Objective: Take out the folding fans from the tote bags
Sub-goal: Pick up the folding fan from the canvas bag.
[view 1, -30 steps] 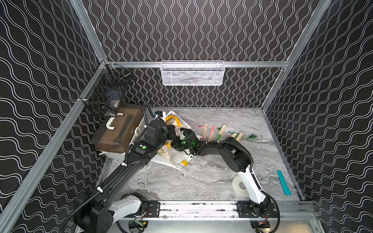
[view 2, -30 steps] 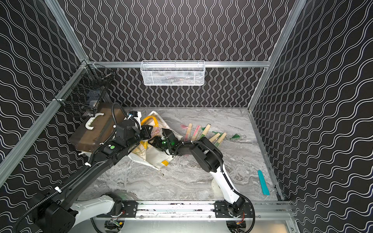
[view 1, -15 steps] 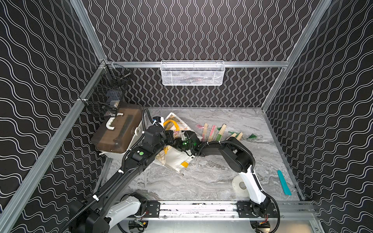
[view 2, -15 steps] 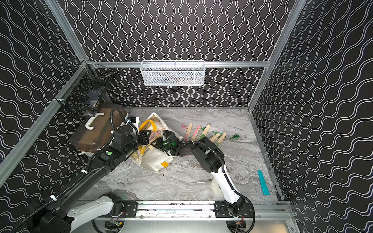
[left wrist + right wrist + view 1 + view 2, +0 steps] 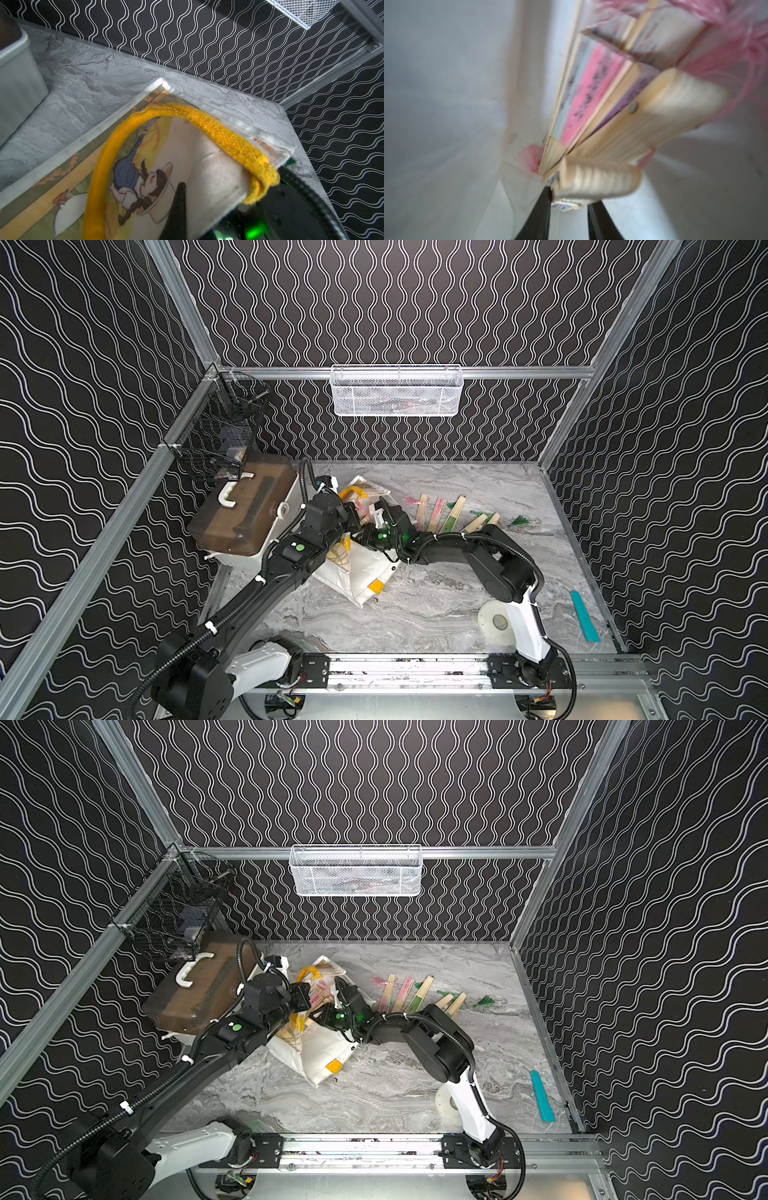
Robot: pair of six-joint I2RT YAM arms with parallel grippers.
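- While five or so slim closed folding fans with pale bamboo ribs (image 5: 454, 513) lie out on the grey marbled tabletop (image 5: 436, 605), just right of the boxy white fabric tote bag with yellow-orange loop handles (image 5: 365, 576), the job looks only partly done.
- Several more fans, pink and purple paper with pink tassels (image 5: 591, 93), are bunched inside the tote bag, which lies slumped left of centre; these remain to be taken out.
- Left gripper (image 5: 353, 516): closed tight at the bag's mouth, apparently pinching the fabric to hold it open.
- Right gripper (image 5: 569, 197): reaches into the mouth, jaws narrow, flanking the butt end of the nearest fan (image 5: 596, 182); whether it is truly clamped cannot be told.
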